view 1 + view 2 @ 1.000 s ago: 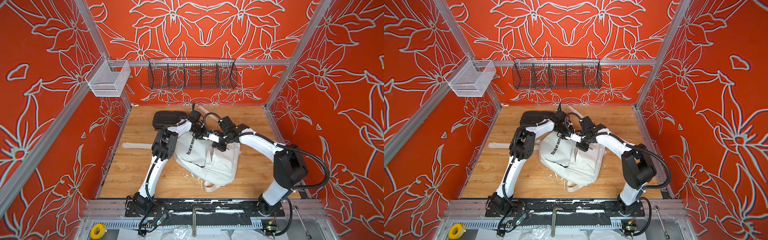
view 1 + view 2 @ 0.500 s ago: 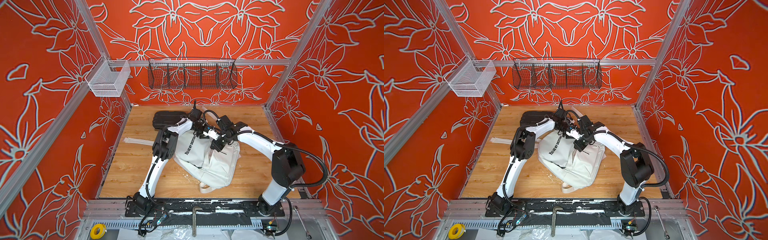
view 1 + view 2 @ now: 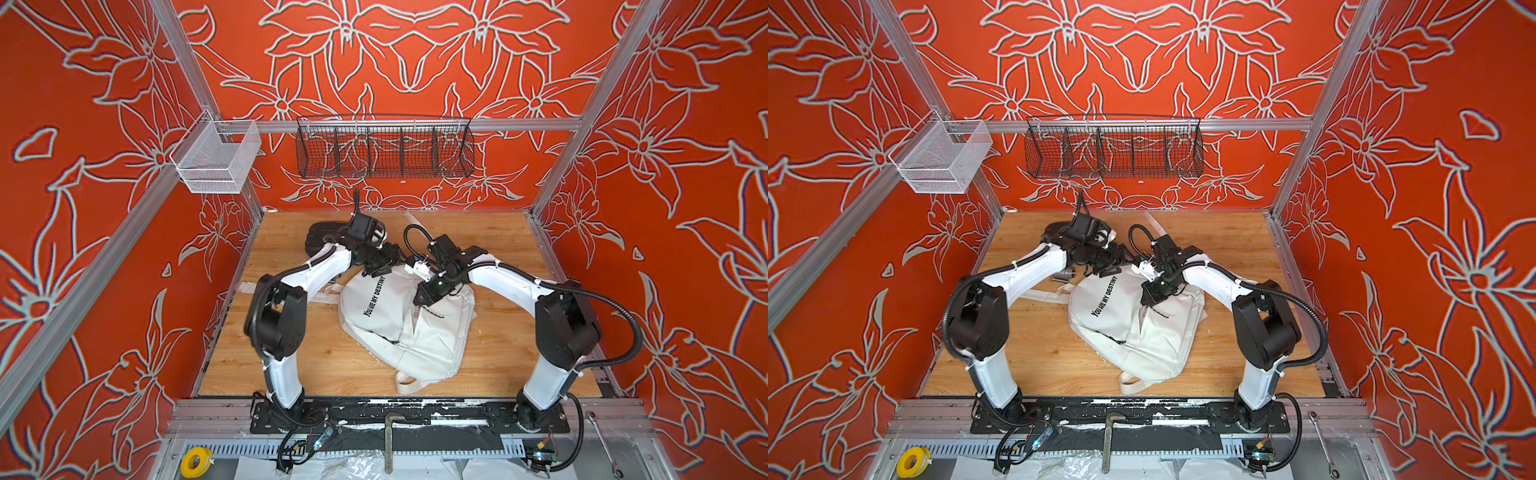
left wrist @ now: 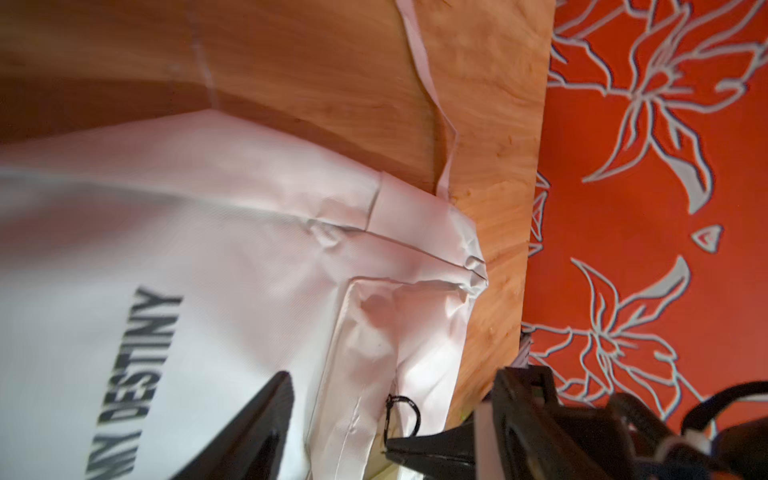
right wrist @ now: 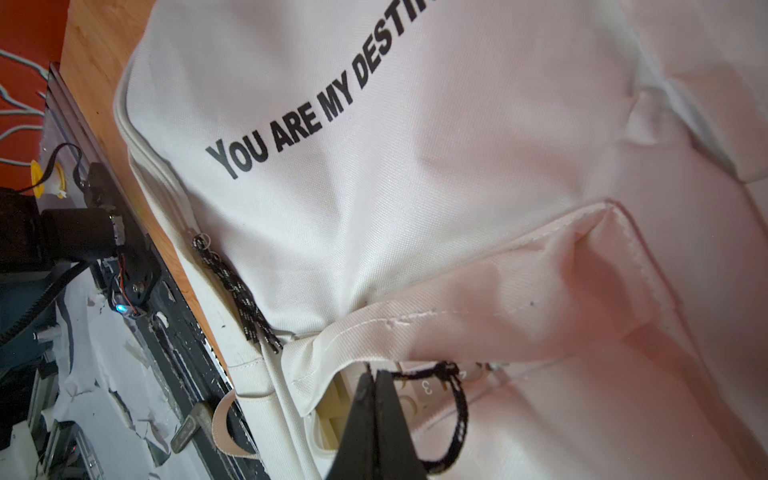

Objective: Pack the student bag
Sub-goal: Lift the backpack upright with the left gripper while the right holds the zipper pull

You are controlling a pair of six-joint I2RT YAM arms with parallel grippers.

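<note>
The student bag, a white backpack with black lettering, lies on the wooden floor between both arms. My right gripper is shut on a black cord zipper pull at the front pocket's open mouth. A pale object marked "3" shows inside that pocket. My left gripper stands open over the bag's top corner, its fingers wide apart and holding nothing. A second cord pull hangs on the main zipper.
A black hard case lies behind the left arm at the back. A white strap trails left of the bag, with a small grey cylinder near it. A black wire basket and a white mesh basket hang on the wall rails.
My left gripper has opened wide over the bag's top. My right gripper stayed shut on the cord and shifted slightly left and toward the front, and the bag shifted with it.
</note>
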